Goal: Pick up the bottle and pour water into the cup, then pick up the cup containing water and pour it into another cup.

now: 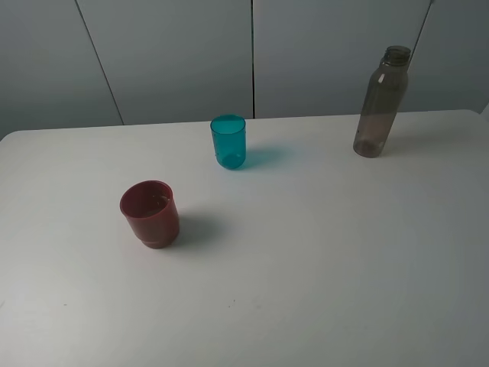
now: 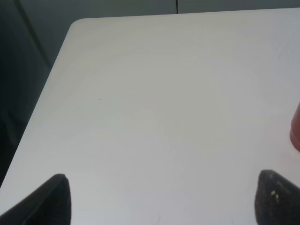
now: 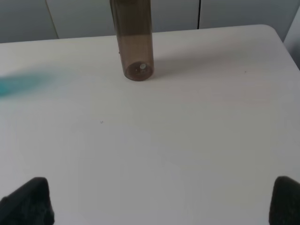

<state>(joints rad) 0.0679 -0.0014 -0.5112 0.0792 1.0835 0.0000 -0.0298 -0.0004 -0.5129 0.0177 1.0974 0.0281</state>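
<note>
The smoky grey-brown bottle stands upright, uncapped, at the back right of the white table. The teal cup stands upright at the back middle. The dark red cup stands upright left of centre. No gripper shows in the high view. In the right wrist view the open right gripper is over bare table, well short of the bottle; a teal glow lies at one edge. In the left wrist view the open left gripper is over bare table, with a sliver of the red cup at the edge.
A grey panelled wall rises behind the table. The table's rounded far-left corner shows in the left wrist view and the far-right corner in the right wrist view.
</note>
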